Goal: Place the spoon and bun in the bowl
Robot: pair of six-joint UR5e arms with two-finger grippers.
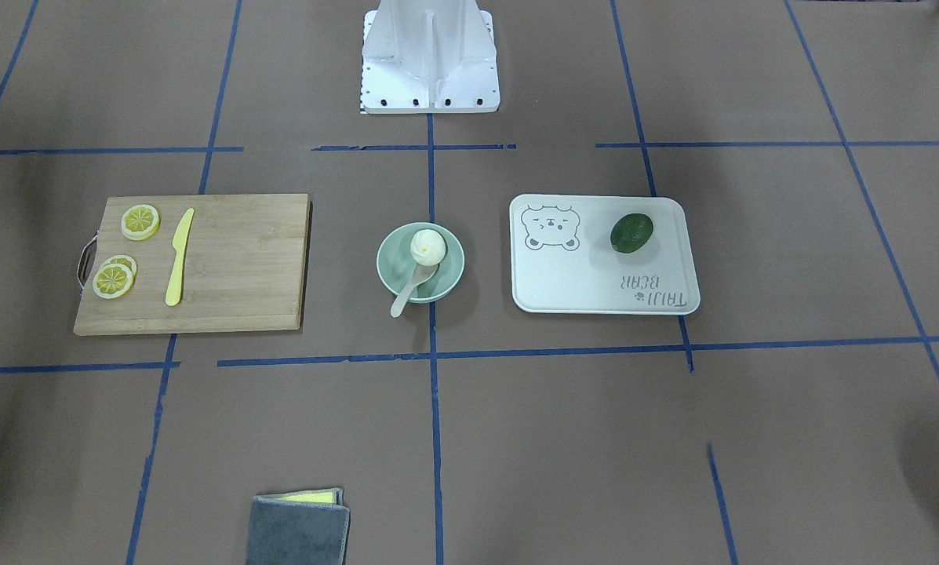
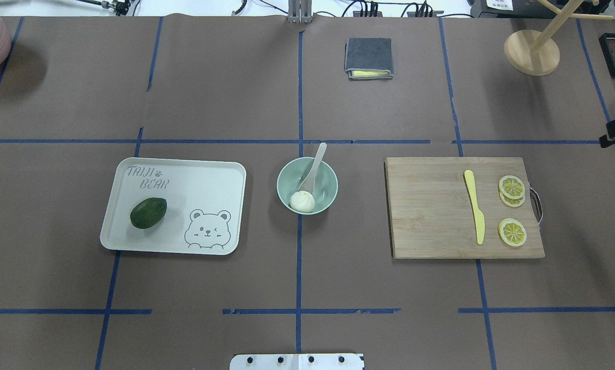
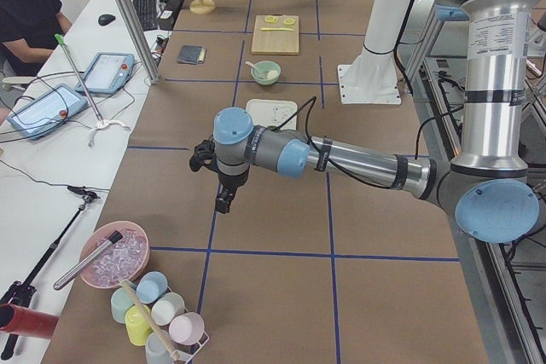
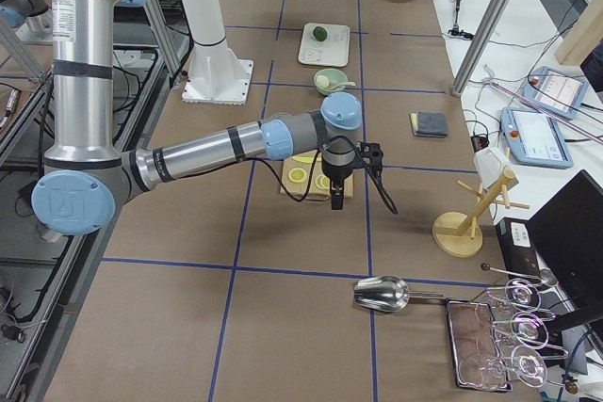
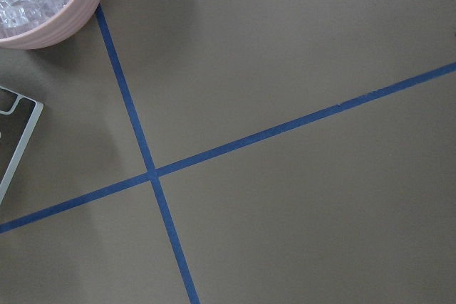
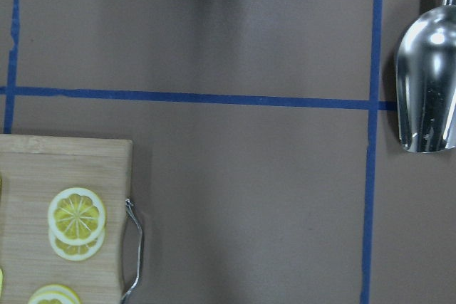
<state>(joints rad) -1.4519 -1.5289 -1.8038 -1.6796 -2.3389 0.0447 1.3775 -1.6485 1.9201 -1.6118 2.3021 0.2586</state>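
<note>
Your pale beige plastic spoon (image 2: 315, 167) and small round cream bun (image 2: 302, 201) lie in the round mint-green bowl (image 2: 329, 179) at mid-bench. The spoon's handle overhangs the rim toward the operators' edge, so a knock could lever it out. I cannot tell whether the left hand (image 3: 223, 198) and right hand (image 4: 336, 197), at the bench ends, are wide or narrow.
</note>
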